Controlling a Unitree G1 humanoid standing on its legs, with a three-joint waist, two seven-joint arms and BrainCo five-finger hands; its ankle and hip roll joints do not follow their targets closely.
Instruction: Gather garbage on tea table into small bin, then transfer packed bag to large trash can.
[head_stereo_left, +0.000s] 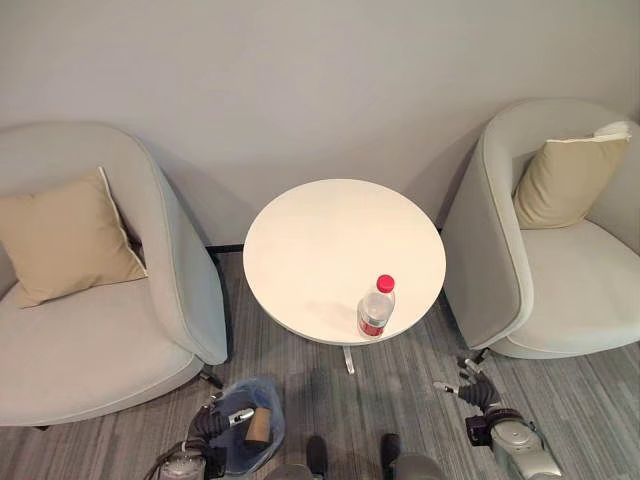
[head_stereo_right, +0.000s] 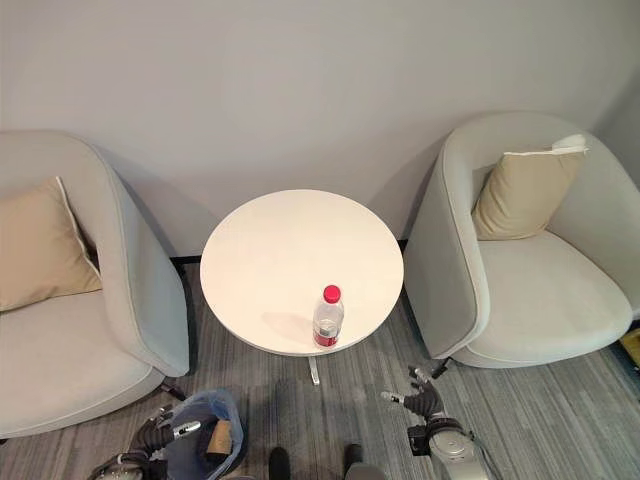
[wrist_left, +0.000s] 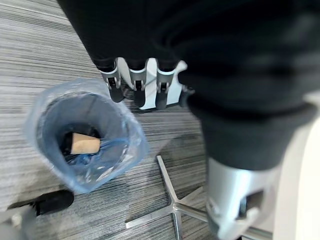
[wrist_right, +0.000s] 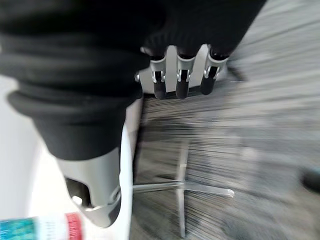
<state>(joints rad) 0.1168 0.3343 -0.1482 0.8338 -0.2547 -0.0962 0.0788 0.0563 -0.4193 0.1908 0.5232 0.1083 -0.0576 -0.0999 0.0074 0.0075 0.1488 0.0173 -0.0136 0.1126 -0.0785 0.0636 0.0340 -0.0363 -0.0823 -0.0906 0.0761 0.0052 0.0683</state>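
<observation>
Honestly, you had one item left: the bottle (head_stereo_left: 376, 306) stood upright near the tea table (head_stereo_left: 310, 240) front edge. Looked light, smooth, easy to tip, so grab mid-body, below the red cap. Your right hand (head_stereo_left: 474, 388) hung low beside the table, fingers relaxed, empty. Left hand (head_stereo_left: 215, 423), fingers loosely extended, empty, sat over the small bin (head_stereo_left: 262, 400).

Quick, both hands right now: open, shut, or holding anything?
Left hand: open, empty, above the small bin.
Right hand: open, empty, low beside the tea table.
</observation>
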